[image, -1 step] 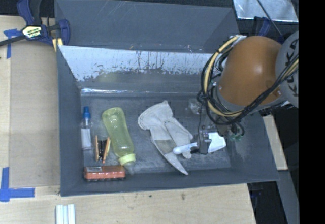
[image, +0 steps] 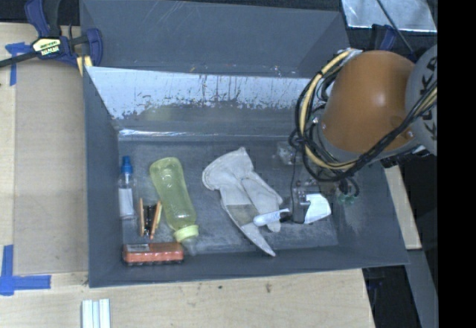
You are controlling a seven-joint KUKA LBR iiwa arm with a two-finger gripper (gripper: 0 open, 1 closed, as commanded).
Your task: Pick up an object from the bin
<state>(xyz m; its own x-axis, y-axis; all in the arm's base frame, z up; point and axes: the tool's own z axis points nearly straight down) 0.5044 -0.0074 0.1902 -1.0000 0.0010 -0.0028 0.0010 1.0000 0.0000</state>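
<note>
Gripper (image: 299, 206) is low at the right of the bin (image: 104, 170), at the near-right edge of the pale grey-white work glove. A small white scrap (image: 318, 207) lies just right of it. Can't tell if it's spread or pinching anything. The glove looks light, limp and not fragile. I'd pinch a raised fold, since flat parts will likely slip. Far left of the bin: yellow-green bottle (image: 172, 196), blue-capped vial (image: 126, 187), reddish bar (image: 152, 253). No readable labels on any of them.
</note>
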